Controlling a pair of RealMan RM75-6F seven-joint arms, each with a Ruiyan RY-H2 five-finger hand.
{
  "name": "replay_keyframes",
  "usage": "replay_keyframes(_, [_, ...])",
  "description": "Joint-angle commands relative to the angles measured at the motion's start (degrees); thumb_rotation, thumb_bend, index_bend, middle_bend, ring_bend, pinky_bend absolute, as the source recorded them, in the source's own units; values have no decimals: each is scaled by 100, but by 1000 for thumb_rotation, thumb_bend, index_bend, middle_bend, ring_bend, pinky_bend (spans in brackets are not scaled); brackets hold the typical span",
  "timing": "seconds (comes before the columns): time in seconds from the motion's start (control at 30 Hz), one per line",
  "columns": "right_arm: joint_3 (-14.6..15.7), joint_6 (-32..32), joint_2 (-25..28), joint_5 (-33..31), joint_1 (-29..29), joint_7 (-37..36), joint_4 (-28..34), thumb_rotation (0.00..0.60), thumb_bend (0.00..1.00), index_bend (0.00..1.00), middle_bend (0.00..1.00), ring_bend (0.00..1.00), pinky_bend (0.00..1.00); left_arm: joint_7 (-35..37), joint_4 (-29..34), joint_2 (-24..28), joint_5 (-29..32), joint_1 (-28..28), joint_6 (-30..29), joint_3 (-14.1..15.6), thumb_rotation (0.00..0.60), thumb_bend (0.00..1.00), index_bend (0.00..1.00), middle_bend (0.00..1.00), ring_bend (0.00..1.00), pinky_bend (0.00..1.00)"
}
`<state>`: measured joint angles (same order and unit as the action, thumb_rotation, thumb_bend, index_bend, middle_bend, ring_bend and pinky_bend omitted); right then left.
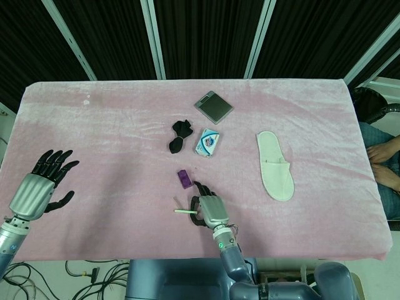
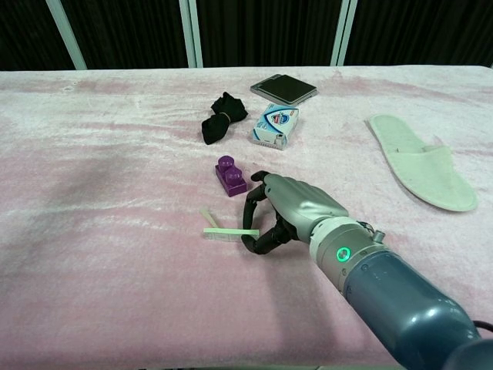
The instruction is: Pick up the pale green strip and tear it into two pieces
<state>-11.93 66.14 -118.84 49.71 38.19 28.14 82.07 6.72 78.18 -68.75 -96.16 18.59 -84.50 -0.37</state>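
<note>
One thin papery strip (image 2: pixel 229 231), velvety cloth (image 2: pixel 108 177)

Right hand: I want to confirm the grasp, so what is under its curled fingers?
The near end of the pale green strip sits under the right hand; actual finger contact is hidden, the far end shows.

Pale green strip (image 2: pixel 229 231) flat on cloth; far end upturned
</note>
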Motion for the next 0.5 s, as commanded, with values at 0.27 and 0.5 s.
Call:
replay_keyframes(0.27, [-257,-89,573,394,-39,-278,465,600,488,693,32,79,148,52,85,59,-35,-2,-27,-3,600,311,157,20,0,0])
replay_keyframes(0.5, [-636,-768,1938,206,-36,-483,1516,600,488,693,30,77,148,114,304,107,-156,182,99,-52,600,311,161,20,0,0])
